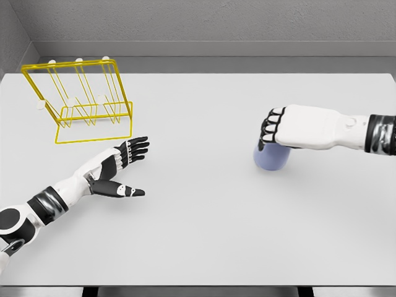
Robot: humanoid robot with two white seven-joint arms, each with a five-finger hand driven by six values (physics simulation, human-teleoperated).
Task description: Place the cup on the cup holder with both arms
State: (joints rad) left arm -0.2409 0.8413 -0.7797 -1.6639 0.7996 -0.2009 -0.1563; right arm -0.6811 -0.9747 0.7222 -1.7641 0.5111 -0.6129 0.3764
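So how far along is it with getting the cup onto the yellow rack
Early stage. The right hand sits curled over the top of the blue cup, which is lifted off the table, far right of the yellow cup holder. The left hand waits open beside the holder. Carrying, handover and placement all remain.

I see a pale lavender-blue cup (271, 158) at about three o'clock, plain and unpatterned. At ten o'clock the wire cup holder (80, 102) is bright yellow with small white tips. My right hand (281, 130) and left hand (120, 168) are white with black fingers and dark grey wrist bands. The table (204, 235) is light grey and the wall (216, 21) a mottled darker grey.
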